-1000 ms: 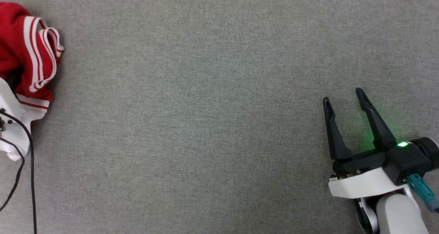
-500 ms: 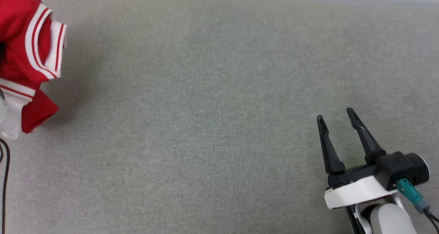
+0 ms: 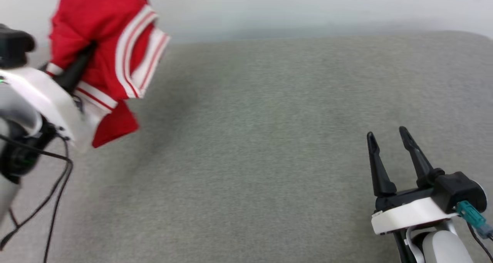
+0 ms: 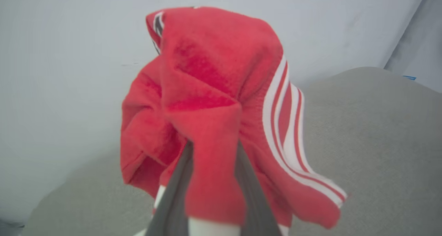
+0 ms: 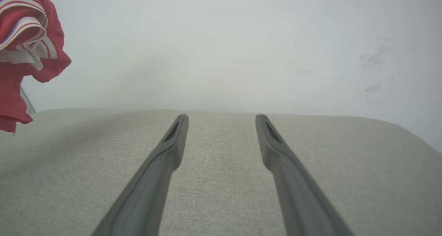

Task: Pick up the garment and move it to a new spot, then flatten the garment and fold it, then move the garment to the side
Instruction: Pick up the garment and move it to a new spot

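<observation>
A grey woven cloth surface [image 3: 269,147] spreads across the head view, with soft shadow along its 9 o'clock side.

Nearest the camera, at about 4 o'clock, the right gripper [image 3: 386,132] hangs over bare cloth. Its two long dark fingers are spread apart with nothing between them, and they point toward 12 o'clock. The right wrist view shows the same gap, with only grey weave between the fingers. Behind the fingers sits a white wrist housing [image 3: 408,215] with a teal connector [image 3: 472,215] on its 3 o'clock side.

At about 8 o'clock, thin black cables [image 3: 57,178] loop down from the left arm's white wrist casing [image 3: 42,97].

Farther out, at 10 to 11 o'clock, the left gripper [image 4: 213,149] is clamped on the garment [image 4: 214,66]. In the left wrist view its two dark fingers [image 4: 174,194] rise from 6 o'clock and pinch a fold of red cloth that fills the space between them. The rest of the garment is bunched above and around the fingertips. A white-and-red striped band runs down its 4 o'clock side, and a scrap of black-and-white print shows at 11 o'clock. The garment looks lifted off the surface. In the right wrist view it hangs at 10 o'clock, mostly against the wall, though I cannot tell whether its lowest red corner clears the cloth.

Farthest back, a plain pale wall [image 3: 308,9] stands behind the surface's far edge at 12 o'clock.
</observation>
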Robot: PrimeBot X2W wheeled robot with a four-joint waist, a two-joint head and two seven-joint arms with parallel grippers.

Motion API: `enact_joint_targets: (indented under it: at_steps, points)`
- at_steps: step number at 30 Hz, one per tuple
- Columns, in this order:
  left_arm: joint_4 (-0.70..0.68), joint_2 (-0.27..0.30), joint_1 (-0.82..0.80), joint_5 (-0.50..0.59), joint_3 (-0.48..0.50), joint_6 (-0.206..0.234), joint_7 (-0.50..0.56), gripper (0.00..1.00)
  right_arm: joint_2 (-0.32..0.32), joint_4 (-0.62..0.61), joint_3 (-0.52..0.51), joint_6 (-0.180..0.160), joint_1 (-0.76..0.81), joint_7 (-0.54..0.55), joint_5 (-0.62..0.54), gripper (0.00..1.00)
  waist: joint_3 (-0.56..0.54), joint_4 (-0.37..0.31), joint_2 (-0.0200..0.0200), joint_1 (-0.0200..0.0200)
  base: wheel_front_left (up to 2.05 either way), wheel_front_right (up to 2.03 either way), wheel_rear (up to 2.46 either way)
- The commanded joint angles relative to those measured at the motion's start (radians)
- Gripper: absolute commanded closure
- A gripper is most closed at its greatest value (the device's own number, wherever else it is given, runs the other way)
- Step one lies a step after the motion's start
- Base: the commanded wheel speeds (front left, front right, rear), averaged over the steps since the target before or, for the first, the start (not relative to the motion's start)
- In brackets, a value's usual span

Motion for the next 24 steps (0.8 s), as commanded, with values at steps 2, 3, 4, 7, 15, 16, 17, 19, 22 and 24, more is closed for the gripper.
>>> enact_joint_targets:
  at_steps: [2,3,4,7,15,16,17,19,22,24]
  points:
    - [-0.019,-0.030,-0.007,0.012,-0.018,0.016,0.009,1.00,0.001,-0.003,-0.006,-0.001,-0.008,-0.002,0.011,0.00,-0.005,-0.065,0.0000,0.0002,0.00,0.00,0.00]
    - [-0.031,-0.053,-0.011,0.019,-0.033,0.024,0.017,1.00,0.001,-0.004,-0.008,-0.001,-0.011,-0.002,0.012,0.00,-0.002,-0.082,0.0000,0.0002,0.00,0.00,0.00]
    - [-0.038,-0.072,-0.014,0.027,-0.047,0.033,0.023,1.00,0.001,-0.004,-0.015,-0.001,-0.014,-0.002,0.014,0.00,0.002,-0.100,0.0000,0.0002,0.00,0.00,0.00]
    - [-0.045,-0.126,-0.019,0.055,-0.090,0.046,0.030,1.00,0.001,-0.008,-0.023,-0.001,-0.018,-0.002,0.019,0.00,0.020,-0.150,0.0000,0.0002,0.00,0.00,0.00]
    - [0.059,-0.271,0.005,0.119,-0.194,0.041,-0.020,1.00,0.001,-0.014,-0.030,-0.001,-0.025,-0.002,0.041,0.00,0.072,-0.254,0.0000,0.0002,0.00,0.00,0.00]
    - [0.079,-0.290,0.017,0.117,-0.206,0.036,-0.025,1.00,0.001,-0.014,-0.031,-0.001,-0.025,-0.002,0.044,0.00,0.076,-0.262,0.0000,0.0002,0.00,0.00,0.00]
    - [0.102,-0.307,0.025,0.117,-0.217,0.030,-0.028,1.00,0.001,-0.015,-0.030,-0.001,-0.025,-0.002,0.046,0.00,0.080,-0.268,0.0000,0.0002,0.00,0.00,0.00]
    - [0.149,-0.331,0.045,0.125,-0.245,0.023,-0.029,0.16,0.001,-0.017,-0.030,-0.001,-0.023,-0.002,0.050,0.00,0.083,-0.273,0.0000,0.0002,0.00,0.00,0.00]
    - [0.205,-0.370,0.066,0.144,-0.283,0.015,-0.049,0.00,0.001,-0.016,-0.035,-0.001,-0.015,-0.002,0.050,0.00,0.082,-0.267,0.0000,0.0002,0.00,0.00,0.00]
    - [0.235,-0.388,0.080,0.154,-0.298,0.012,-0.072,0.00,0.001,-0.013,-0.038,-0.001,-0.011,-0.002,0.045,0.00,0.074,-0.252,0.0000,0.0002,0.00,0.00,0.00]
